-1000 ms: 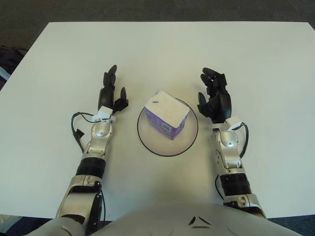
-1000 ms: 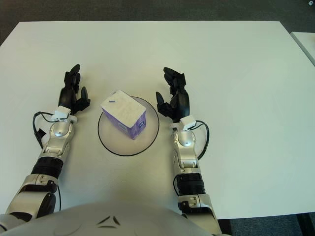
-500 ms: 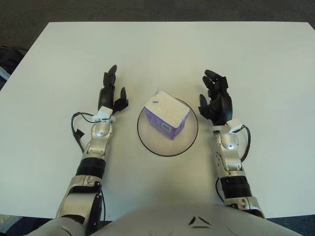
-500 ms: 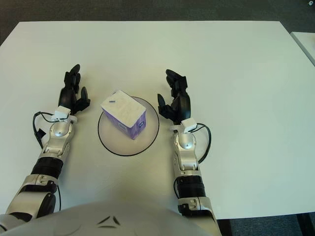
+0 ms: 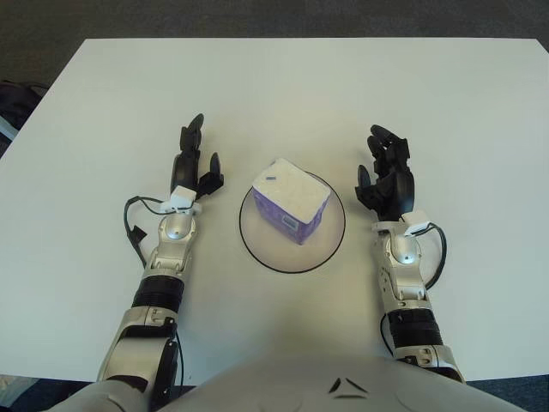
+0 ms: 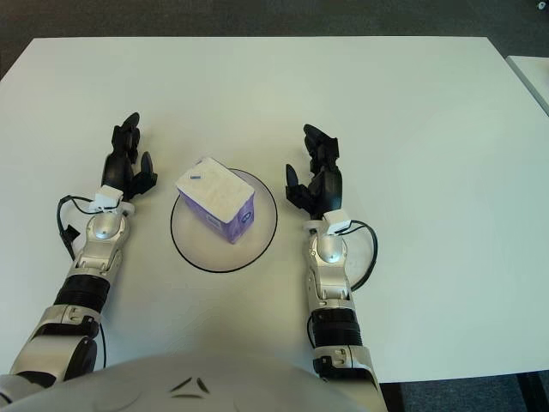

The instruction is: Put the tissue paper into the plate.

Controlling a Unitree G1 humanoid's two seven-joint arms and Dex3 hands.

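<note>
tissue pack in the plate, both hands empty

the tissue paper pack [image 5: 292,200] sits tilted in the round plate [image 5: 266,253] on the white surface [image 5: 283,86]. the left hand [image 5: 194,163] and right hand [image 5: 388,173] flank the plate, fingers spread, holding nothing.

Wide white rectangular table [image 5: 283,86] fills most of view. Dark grey carpet floor [image 5: 257,17] beyond table's far edge. Another pale surface's corner [image 6: 533,77] just right of table.
</note>
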